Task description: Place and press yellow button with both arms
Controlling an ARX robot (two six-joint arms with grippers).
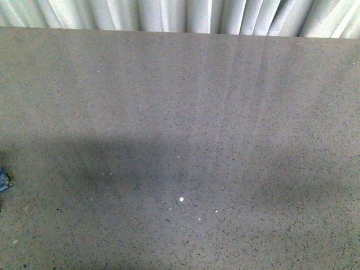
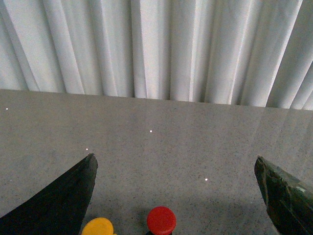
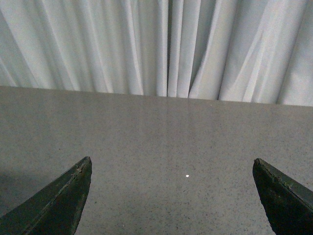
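Yellow button (image 2: 98, 226): likely light, rigid, slick-capped; best gripped below the cap. Left tool (image 2: 174, 159) and right tool (image 3: 171, 160) gape wide, empty.

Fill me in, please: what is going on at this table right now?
Nothing is being handled at this moment. The left tool is open and holds nothing. The yellow button and a red button stand side by side on the grey table, close by that tool. The right tool is open and empty too, over bare tabletop, facing a white curtain. The yellow button has not been picked up yet.
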